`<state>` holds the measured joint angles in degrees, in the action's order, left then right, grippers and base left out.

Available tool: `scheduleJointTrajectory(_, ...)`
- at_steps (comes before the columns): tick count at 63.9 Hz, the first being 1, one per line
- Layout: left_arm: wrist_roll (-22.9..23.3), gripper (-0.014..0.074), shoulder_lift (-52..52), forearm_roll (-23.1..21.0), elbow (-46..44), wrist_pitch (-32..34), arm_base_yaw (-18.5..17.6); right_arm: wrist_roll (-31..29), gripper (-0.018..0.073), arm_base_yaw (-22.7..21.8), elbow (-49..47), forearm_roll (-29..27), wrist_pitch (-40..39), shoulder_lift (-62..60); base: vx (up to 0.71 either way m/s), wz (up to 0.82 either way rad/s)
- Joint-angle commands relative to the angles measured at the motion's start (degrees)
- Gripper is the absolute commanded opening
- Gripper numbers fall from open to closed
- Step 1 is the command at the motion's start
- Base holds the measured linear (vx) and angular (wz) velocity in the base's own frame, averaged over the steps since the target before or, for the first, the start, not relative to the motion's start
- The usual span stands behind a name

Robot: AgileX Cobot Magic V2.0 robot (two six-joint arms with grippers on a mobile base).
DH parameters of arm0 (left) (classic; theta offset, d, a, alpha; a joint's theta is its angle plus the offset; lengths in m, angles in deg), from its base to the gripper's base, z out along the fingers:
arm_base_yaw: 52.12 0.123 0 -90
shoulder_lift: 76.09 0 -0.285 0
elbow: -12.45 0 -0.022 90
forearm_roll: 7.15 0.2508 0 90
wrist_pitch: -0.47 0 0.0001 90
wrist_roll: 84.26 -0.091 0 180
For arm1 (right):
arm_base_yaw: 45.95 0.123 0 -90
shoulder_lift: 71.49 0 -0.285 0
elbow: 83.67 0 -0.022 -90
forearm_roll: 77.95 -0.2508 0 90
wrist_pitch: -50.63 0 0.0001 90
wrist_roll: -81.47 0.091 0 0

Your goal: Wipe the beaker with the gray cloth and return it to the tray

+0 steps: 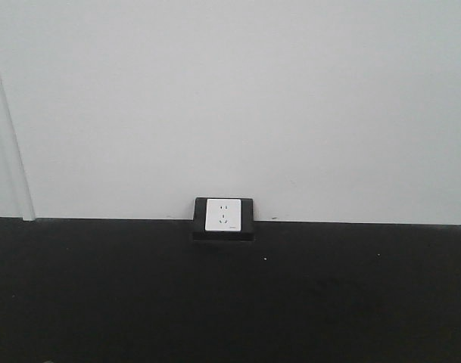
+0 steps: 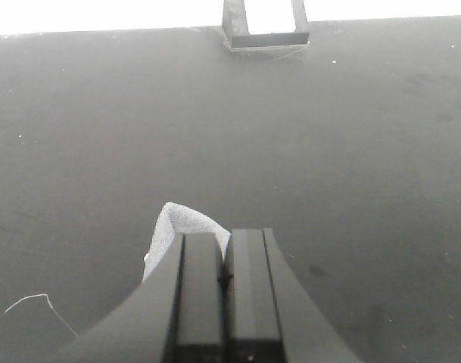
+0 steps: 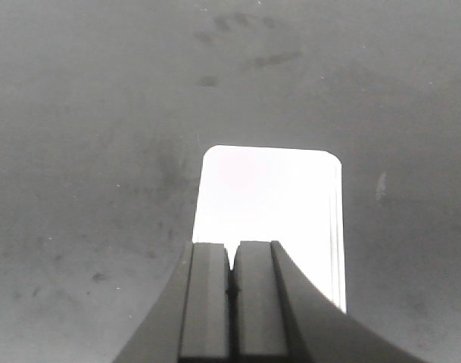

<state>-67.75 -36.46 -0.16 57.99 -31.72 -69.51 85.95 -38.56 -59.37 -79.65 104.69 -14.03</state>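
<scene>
Left gripper [image 2: 224, 261] was closed, gray cloth [image 2: 177, 227] bunched beside its jaws, grip uncertain. Right gripper [image 3: 232, 265] was closed and empty over the tray [image 3: 291, 204]. No beaker showed on the dark counter [image 2: 328, 151]; progress could not be judged.

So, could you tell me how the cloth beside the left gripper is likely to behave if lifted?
The gray cloth shows a soft folded peak, so it probably droops rather than holds shape. Its fuzzy weave suggests good grip, not slipperiness. It looks thin, so likely light.

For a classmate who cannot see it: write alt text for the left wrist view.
The closed left gripper fills the lower foreground above a dark tabletop, with a fold of pale cloth just behind its left finger. A wall socket sits at the far edge.
</scene>
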Motion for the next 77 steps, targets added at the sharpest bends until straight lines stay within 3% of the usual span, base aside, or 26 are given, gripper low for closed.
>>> scheduleJointTrajectory(1, 0.44, -0.0006, 0.15, -0.12, -1.47, 3.86, -0.22, -0.11, -0.0012, -0.19, -1.6, 0.2, -3.41, -0.51, 0.0, 0.0)
scheduleJointTrajectory(11, -3.56, -0.0006, -1.95, 2.01, -0.13, 5.29, -0.03, -0.11, -0.0012, -0.19, -1.6, 0.2, -3.41, -0.51, 0.0, 0.0)
scheduleJointTrajectory(18, -6.16, -0.0006, -7.88, 1.85, 5.67, 13.19, 1.42, -0.11, -0.0012, -0.19, -1.6, 0.2, -3.41, -0.51, 0.0, 0.0)
scheduleJointTrajectory(32, -6.16, -0.0006, -23.88, -0.18, 20.09, 25.39, 12.11, -0.11, -0.0012, -0.19, -1.6, 0.26, -3.41, -0.51, 0.0, 0.0)
scheduleJointTrajectory(41, -6.21, -0.0006, -33.14, -0.13, 27.22, 29.11, 15.75, -0.11, -0.0012, -0.19, -1.6, 0.26, -3.41, -0.51, 0.0, 0.0)
scheduleJointTrajectory(53, -6.64, -0.0006, -33.4, -1.57, 35.26, 36.38, 15.89, -0.11, -0.0012, -0.19, -1.53, 0.26, -3.37, -0.51, 0.0, 0.0)
scheduleJointTrajectory(65, -9.66, -0.0006, -33.54, -6.57, 34.98, 32.72, 15.89, -0.11, -0.0012, -0.19, -1.53, 0.26, -3.28, -0.51, 0.0, 0.0)
scheduleJointTrajectory(77, -9.66, -0.0006, -33.38, -6.69, 34.98, 32.54, 15.89, -0.11, -0.0012, -0.19, -1.53, 0.26, -3.37, -0.51, 0.0, 0.0)
